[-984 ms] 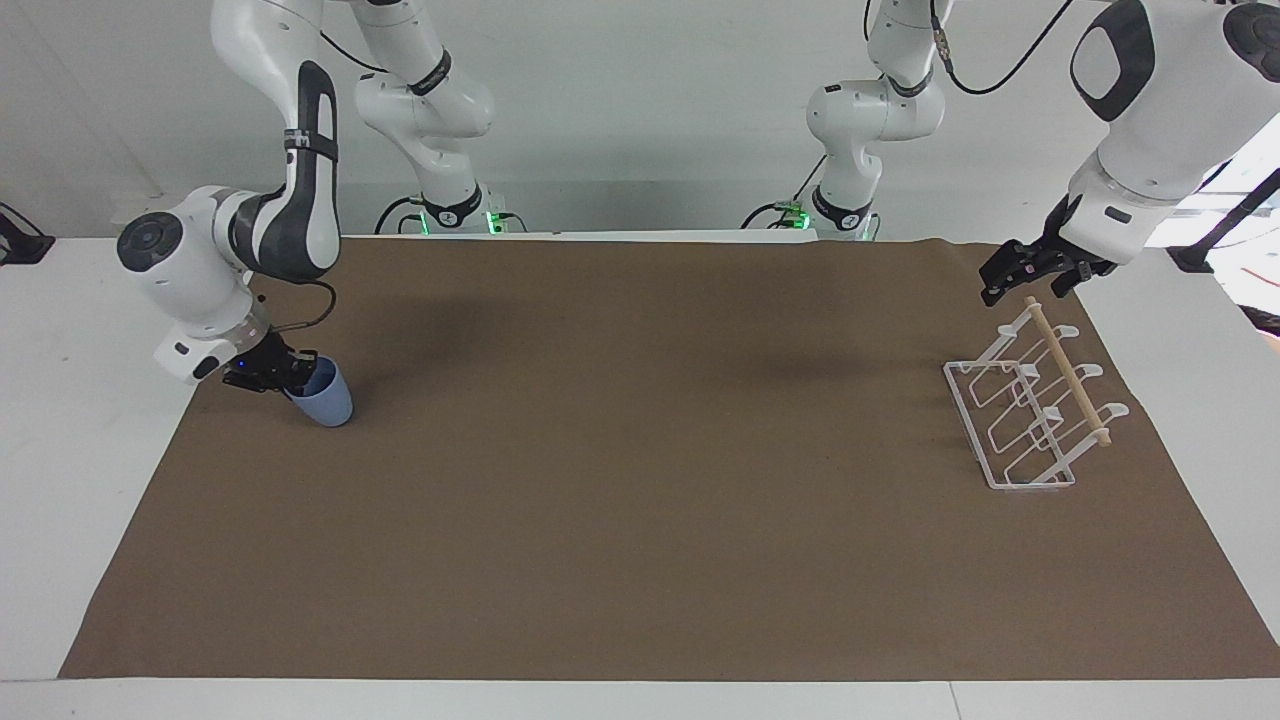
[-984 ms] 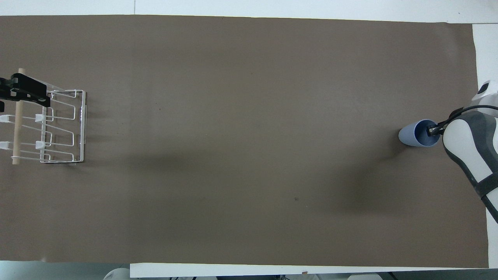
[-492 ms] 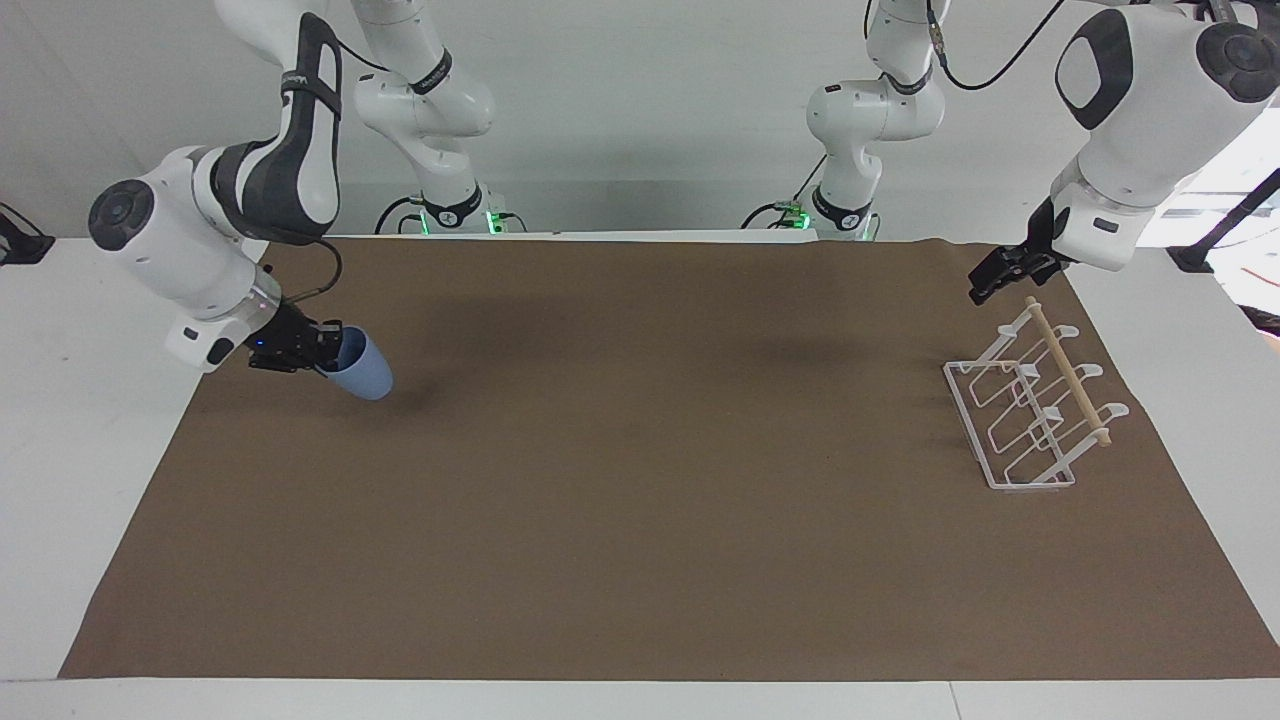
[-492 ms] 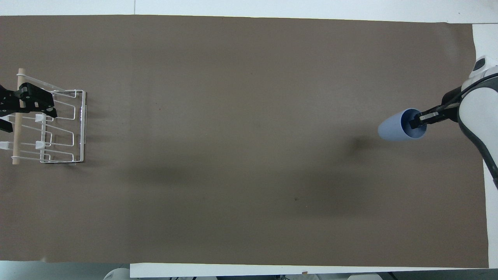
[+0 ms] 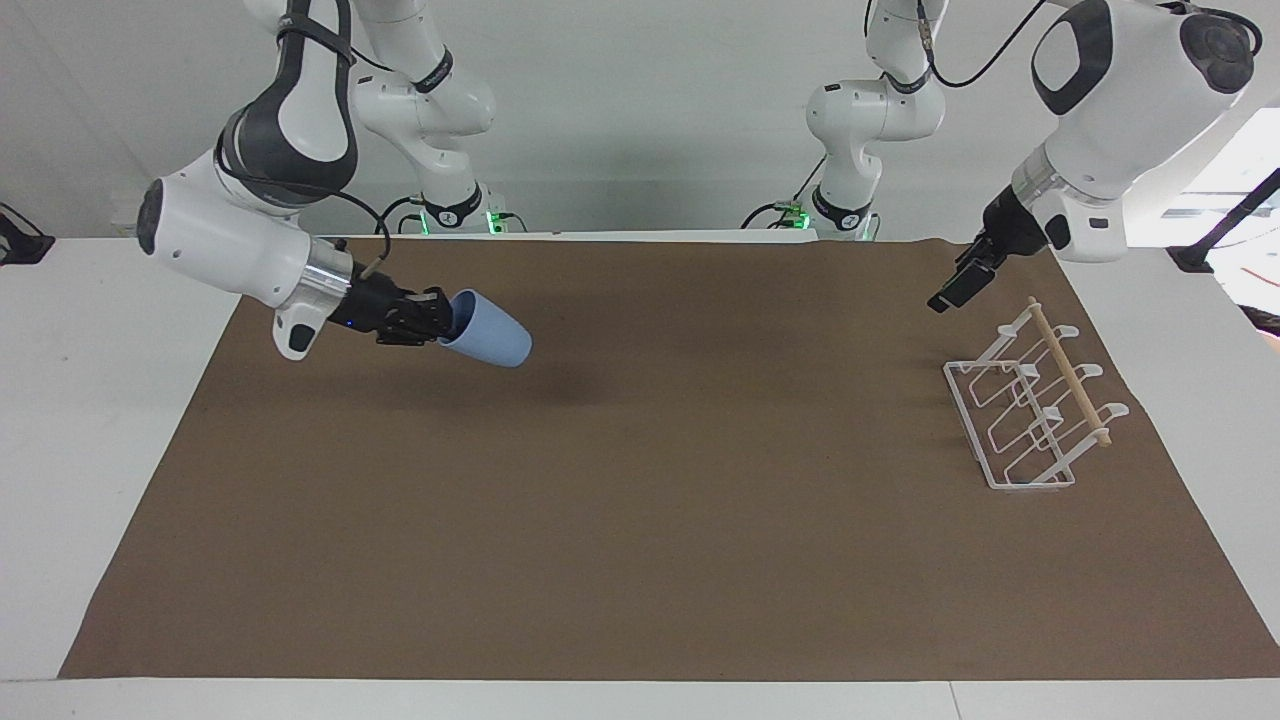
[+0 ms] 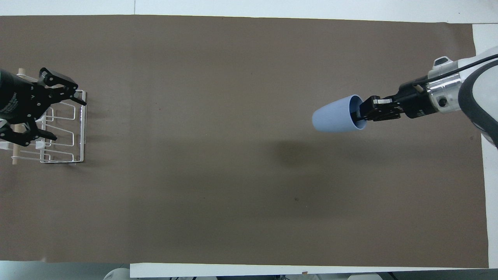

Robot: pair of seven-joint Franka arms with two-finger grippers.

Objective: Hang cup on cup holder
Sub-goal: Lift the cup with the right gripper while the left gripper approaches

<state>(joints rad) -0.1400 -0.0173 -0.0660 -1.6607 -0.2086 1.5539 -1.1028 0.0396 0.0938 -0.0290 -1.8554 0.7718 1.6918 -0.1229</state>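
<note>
The cup (image 5: 488,338) is in the air, lying almost on its side over the mat (image 5: 640,520), well apart from the rack (image 5: 1030,410) and toward the right arm's end of the table. The right gripper (image 5: 432,318) is clamped on its rim, one finger inside the mouth and one outside, with the closed base pointing toward the rack.

The pinch takes only a thin strip of smooth wall, so the cup could swivel or slip out during the long carry, most likely if the arm swings fast or stops hard. To hang, the open mouth must go over a slanted prong; judged from here, the wrist has to turn the cup a good deal, and a mouth that arrives off line could knock the light rack along the mat. The left gripper (image 6: 58,102) hovers over the rack, fingers apart and holding nothing, and could get in the cup's way.

A second ago the cup rested tilted on the mat, farther from the rack; it has since been lifted and carried rackward. The left gripper has turned at the wrist.
</note>
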